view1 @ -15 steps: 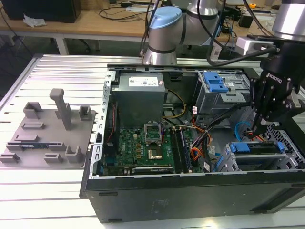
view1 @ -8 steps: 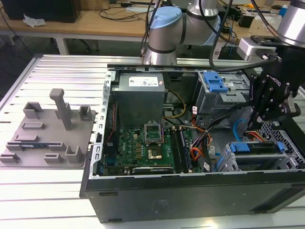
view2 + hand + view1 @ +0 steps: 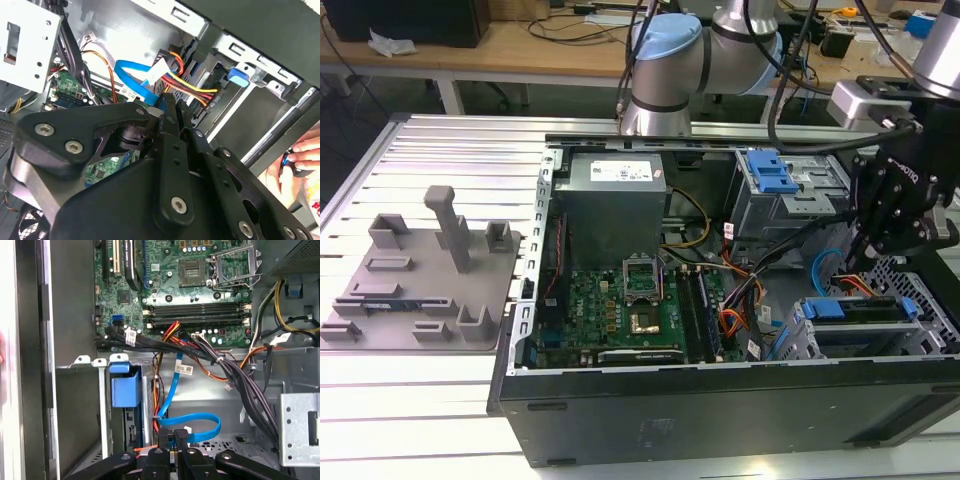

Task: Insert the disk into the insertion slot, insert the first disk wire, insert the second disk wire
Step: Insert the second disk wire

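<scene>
Inside the open computer case (image 3: 720,400), the disk's blue carrier (image 3: 850,308) lies in the low grey insertion slot (image 3: 930,335) at the exterior view's right. My black gripper (image 3: 868,258) hangs just above it. In the first wrist view the gripper (image 3: 175,436) is shut on the end of a flat blue disk wire (image 3: 192,419), which loops away and climbs toward the motherboard (image 3: 200,295). In the second wrist view the gripper (image 3: 167,102) meets the same blue wire (image 3: 132,70) beside a red, yellow and black wire bundle (image 3: 197,91) running toward the slot's blue tab (image 3: 237,75).
A taller grey bay with a blue latch (image 3: 770,172) stands behind the slot. The grey power supply (image 3: 615,200) stands at the case's back left in the exterior view, and loose cables (image 3: 240,385) crowd the case's middle. A grey fixture plate (image 3: 420,280) lies on the table at the exterior view's left. A person's hand (image 3: 300,157) is beside the case.
</scene>
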{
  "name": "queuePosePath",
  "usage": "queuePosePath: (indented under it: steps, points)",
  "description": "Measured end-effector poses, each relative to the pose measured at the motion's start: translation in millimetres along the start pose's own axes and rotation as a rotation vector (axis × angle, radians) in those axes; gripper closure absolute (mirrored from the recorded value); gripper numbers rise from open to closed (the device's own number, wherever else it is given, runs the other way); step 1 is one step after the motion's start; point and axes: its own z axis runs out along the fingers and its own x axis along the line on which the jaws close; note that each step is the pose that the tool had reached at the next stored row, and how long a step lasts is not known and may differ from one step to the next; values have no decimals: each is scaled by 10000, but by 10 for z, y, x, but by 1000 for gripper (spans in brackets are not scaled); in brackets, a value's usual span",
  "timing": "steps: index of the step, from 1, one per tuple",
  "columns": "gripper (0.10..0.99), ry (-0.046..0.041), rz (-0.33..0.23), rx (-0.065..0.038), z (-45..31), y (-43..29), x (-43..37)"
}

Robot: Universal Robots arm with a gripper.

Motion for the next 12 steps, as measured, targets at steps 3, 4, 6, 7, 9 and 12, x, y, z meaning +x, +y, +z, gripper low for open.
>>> queuePosePath:
  steps: [3,4,6,7,9,12]
  points:
    - [925,-4,67,-10,6,-6,62]
    - [925,-4,81,-12,8,-7,81]
    - [925,-7,101,-14,13,-8,131]
    - [925,-9,104,-14,16,-9,156]
    - [925,-15,106,-15,22,-10,215]
    - [925,-19,106,-15,26,12,251]
